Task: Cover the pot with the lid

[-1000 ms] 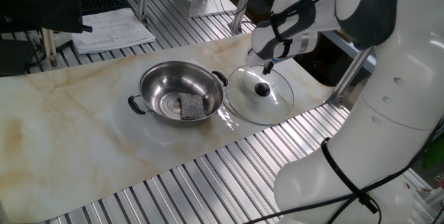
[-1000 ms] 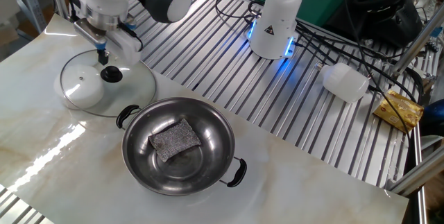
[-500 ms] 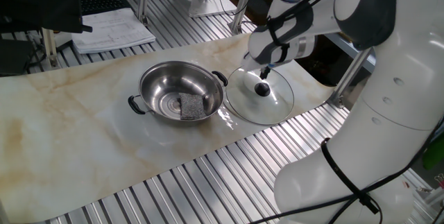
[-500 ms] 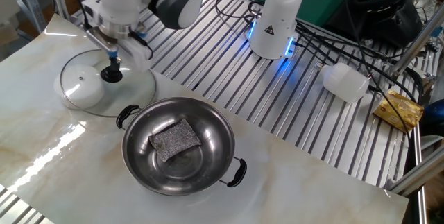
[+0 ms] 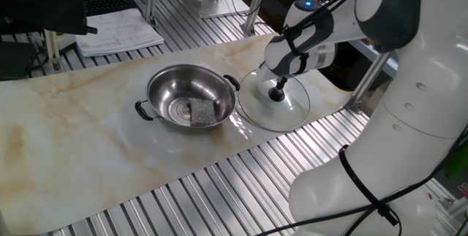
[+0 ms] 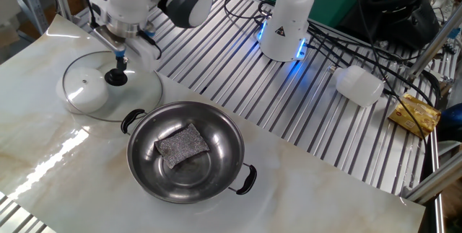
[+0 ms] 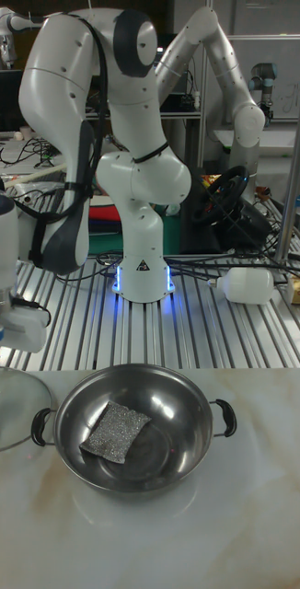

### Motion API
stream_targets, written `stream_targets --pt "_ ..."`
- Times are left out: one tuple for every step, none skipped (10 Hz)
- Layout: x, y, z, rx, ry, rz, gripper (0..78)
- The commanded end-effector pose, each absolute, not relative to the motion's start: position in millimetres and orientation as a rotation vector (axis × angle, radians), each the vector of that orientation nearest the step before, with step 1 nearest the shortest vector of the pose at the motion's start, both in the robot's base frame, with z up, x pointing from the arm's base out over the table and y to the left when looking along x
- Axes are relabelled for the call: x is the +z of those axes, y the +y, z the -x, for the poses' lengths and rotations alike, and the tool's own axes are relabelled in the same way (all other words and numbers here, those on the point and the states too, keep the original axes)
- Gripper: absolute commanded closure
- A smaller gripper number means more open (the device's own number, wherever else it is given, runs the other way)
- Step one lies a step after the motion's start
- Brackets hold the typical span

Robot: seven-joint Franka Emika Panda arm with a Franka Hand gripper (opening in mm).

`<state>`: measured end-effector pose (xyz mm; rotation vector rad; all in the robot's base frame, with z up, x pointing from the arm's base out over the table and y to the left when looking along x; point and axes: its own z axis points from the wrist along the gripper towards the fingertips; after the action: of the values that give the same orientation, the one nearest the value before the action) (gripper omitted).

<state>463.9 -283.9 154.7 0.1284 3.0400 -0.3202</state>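
Lid [image 5: 275, 103] lies flat on marble tabletop [image 5: 88, 141], hand [image 5: 278, 90] at knob, grip unclear.

A grey scouring pad [image 6: 182, 145] lies flat, a little off centre, in the steel bowl. The marble-patterned mat [image 5: 66, 126] covers the middle of the slatted metal table [image 6: 303, 110]. On the slats to the right lies a white plastic jug [image 6: 359, 84] on its side, with a crumpled gold wrapper [image 6: 416, 115] just beyond it near the edge. Black cables [image 6: 375, 45] trail across the far slats. In the one fixed view, a stack of papers [image 5: 121, 31] sits at the far left with a keyboard [image 5: 110, 4] behind it.
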Motion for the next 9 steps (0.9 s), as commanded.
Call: stream_targets --pt "151 -295 -465 -0.324 3.039 -0.101 77.6" --pt "147 -294 -466 -0.294 3.038 -0.099 77.6" --pt "147 -294 -466 -0.291 3.037 -0.099 77.6" --pt "140 -293 -468 -0.306 3.01 -0.104 77.6" --pt "140 -293 -468 -0.306 3.009 -0.103 77.6" --pt "140 -293 -468 -0.303 3.007 -0.106 77.6" --pt "140 -294 -467 -0.303 3.004 -0.107 77.6" --pt "141 -295 -467 -0.303 2.996 -0.111 77.6" --pt "142 -296 -467 -0.297 2.996 -0.117 77.6"
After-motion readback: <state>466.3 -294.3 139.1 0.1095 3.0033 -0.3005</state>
